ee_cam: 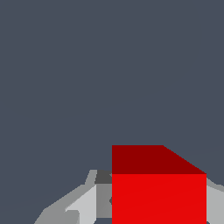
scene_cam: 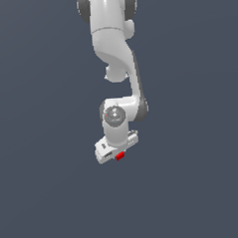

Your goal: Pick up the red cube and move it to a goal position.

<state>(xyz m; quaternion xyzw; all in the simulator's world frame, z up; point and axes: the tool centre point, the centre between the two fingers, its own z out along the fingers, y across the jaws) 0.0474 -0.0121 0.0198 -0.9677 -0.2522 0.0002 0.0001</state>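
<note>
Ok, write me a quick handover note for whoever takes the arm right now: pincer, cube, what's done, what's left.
Pincer: shut on the red cube; in the wrist view the cube sits between the grey fingers.
Cube: at the tip of the arm, close under the white hand in the exterior view. Whether it is off the ground cannot be told against the plain grey surface.
Done: the grasp.
Left: carry the cube to the goal. No goal marker shows in either view.

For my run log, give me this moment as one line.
arm: Franka Panda | gripper: shut on red cube | cube: between the fingers | goal marker: none visible
</note>
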